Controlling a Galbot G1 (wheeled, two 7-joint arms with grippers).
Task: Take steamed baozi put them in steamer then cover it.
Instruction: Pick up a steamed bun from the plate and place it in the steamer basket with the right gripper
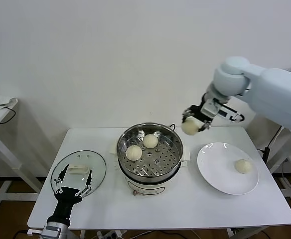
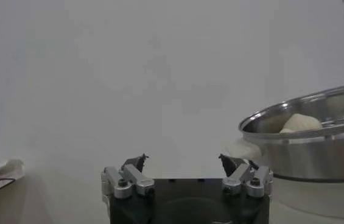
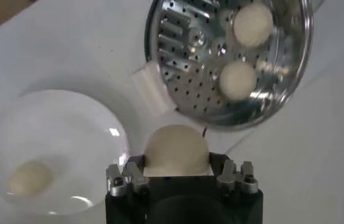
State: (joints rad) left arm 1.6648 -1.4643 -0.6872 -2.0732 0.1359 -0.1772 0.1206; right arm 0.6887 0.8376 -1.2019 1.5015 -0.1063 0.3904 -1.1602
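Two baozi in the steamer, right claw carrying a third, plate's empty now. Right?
Not quite: the plate is not empty. One baozi sits on it, as the head view shows. The rest holds: two baozi lie in the steamer, and the right claw carries a third in the air between plate and steamer.

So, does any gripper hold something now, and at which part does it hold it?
The right gripper holds one baozi by its sides, in the air between plate and steamer. The left gripper is open and holds nothing.
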